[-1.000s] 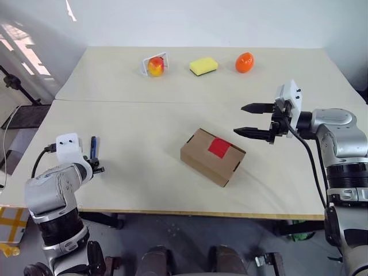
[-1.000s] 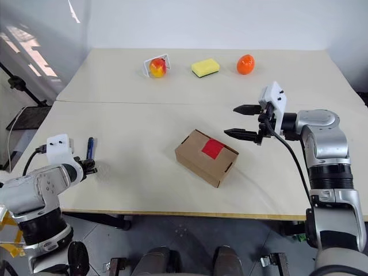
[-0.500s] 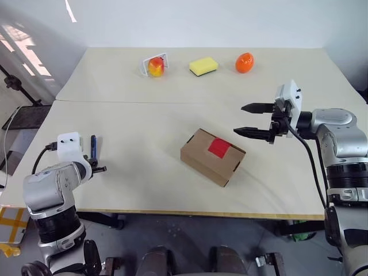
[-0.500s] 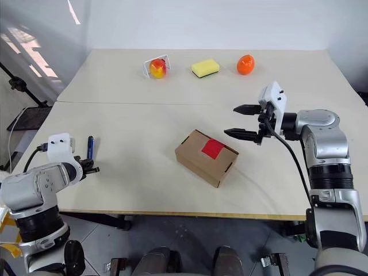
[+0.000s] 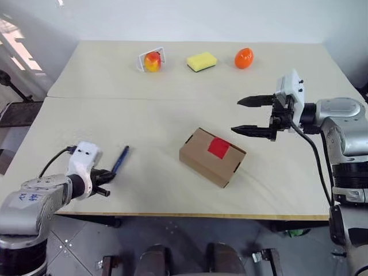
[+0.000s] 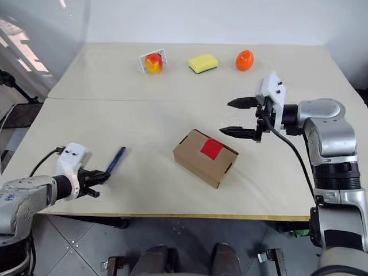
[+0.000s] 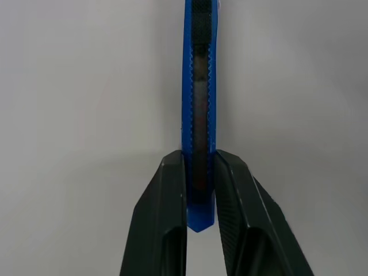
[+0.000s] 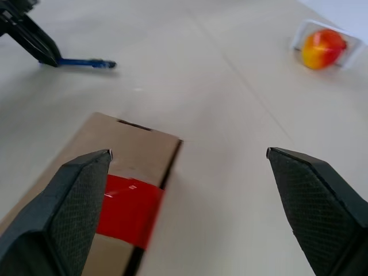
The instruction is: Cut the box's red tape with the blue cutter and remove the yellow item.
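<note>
Since 1 second ago the left gripper (image 5: 102, 183) has swung inward toward the table's middle and tipped the blue cutter (image 5: 119, 159) from near upright to a slant; the right gripper (image 5: 251, 115) has edged slightly toward the table's centre with its gap as wide as before; the box (image 5: 211, 156) lies in the same spot on the table (image 5: 172, 115)

Left eye view: the left gripper sits at 8 o'clock from the box, well apart from it, its 2 black fingers pinching the cutter's near end while the stick slants up toward 1 o'clock; the box lies closed near the table's middle with the red tape (image 5: 219, 148) on its top face; the right gripper hovers at 2 o'clock from the box, near it, fingers spread wide and pointing toward the robot's left; along the far edge stand a red-yellow fruit (image 5: 152, 60) in a white holder, a yellow sponge (image 5: 201, 61) and an orange egg-shaped fruit (image 5: 244, 58)

Right eye view: same layout

Left wrist view: both fingers (image 7: 163, 224) press on either side of the cutter, whose dark slider strip runs up its middle

Right wrist view: the 2 fingers (image 8: 69, 201) stand far apart; the box's taped end lies between and beyond them, the left gripper and cutter farther off
</note>
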Action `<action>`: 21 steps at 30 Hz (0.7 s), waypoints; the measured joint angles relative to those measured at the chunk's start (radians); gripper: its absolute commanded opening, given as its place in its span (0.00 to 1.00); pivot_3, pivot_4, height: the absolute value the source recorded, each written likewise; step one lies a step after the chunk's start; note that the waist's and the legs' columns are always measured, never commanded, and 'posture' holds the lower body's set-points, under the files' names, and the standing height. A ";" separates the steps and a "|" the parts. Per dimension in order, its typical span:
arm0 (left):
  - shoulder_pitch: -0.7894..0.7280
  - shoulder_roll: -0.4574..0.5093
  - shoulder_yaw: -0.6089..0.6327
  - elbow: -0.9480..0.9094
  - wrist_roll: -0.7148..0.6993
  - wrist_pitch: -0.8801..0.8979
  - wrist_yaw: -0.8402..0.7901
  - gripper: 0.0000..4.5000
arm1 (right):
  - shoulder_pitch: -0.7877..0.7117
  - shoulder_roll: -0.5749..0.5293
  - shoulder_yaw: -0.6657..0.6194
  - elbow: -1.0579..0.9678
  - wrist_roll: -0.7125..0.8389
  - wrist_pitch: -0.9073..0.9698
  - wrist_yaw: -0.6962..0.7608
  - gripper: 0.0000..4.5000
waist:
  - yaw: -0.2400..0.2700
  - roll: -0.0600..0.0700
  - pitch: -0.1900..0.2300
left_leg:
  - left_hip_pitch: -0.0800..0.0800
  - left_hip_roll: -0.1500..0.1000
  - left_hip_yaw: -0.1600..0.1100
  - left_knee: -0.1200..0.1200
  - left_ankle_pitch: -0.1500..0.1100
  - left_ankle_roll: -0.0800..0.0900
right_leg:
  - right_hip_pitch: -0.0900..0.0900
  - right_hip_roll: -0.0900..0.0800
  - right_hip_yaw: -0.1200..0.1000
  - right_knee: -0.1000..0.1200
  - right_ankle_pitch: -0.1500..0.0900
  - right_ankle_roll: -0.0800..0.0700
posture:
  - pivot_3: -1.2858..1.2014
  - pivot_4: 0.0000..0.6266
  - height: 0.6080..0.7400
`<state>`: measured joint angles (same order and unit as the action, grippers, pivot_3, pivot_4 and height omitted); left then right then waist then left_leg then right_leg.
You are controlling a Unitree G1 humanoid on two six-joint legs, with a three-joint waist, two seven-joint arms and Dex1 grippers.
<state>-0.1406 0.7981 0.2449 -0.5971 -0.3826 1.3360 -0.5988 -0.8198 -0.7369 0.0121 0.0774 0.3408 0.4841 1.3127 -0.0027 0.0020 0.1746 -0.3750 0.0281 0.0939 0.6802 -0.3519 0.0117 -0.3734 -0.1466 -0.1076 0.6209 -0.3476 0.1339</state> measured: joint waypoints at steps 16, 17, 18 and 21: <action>0.051 0.233 -0.268 0.147 0.173 -0.843 -0.351 0.08 | -0.006 0.019 0.416 -0.468 -0.134 0.091 -0.073 0.49 | 0.002 -0.007 0.007 | -0.003 0.000 0.003 0.001 0.000 0.001 | -0.004 0.001 -0.005 0.001 0.000 0.000 | 0.52 0.24 1.00; 0.038 0.228 -0.282 0.158 0.185 -0.867 -0.357 0.08 | -0.015 0.023 0.460 -0.468 -0.177 0.084 -0.082 0.41 | 0.001 -0.007 0.007 | -0.003 0.000 0.003 0.001 0.000 0.001 | -0.004 0.001 -0.006 0.001 0.000 0.000 | 0.52 0.24 1.00; 0.028 0.228 -0.298 0.168 0.200 -0.889 -0.361 0.08 | -0.026 0.039 0.500 -0.468 -0.217 0.072 -0.092 0.32 | 0.000 -0.007 0.007 | -0.003 0.000 0.003 0.001 0.000 0.001 | -0.004 0.001 -0.006 0.001 0.000 0.000 | 0.52 0.24 1.00; 0.015 0.241 -0.318 0.172 0.238 -0.924 -0.366 0.08 | -0.027 0.078 0.589 -0.467 -0.307 0.014 -0.112 0.10 | -0.001 -0.007 0.007 | -0.003 0.001 0.003 0.001 0.000 0.001 | -0.004 0.001 -0.007 0.002 0.000 0.000 | 0.52 0.24 1.00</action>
<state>-0.1252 1.0389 -0.0736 -0.4254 -0.1443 0.4116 -0.9651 -0.8469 -0.6587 0.6007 -0.3893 0.0337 0.4982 1.2006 -0.0038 -0.0051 0.1815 -0.3780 0.0287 0.0967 0.6814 -0.3522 0.0124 -0.3776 -0.1451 -0.1149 0.6227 -0.3477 0.1338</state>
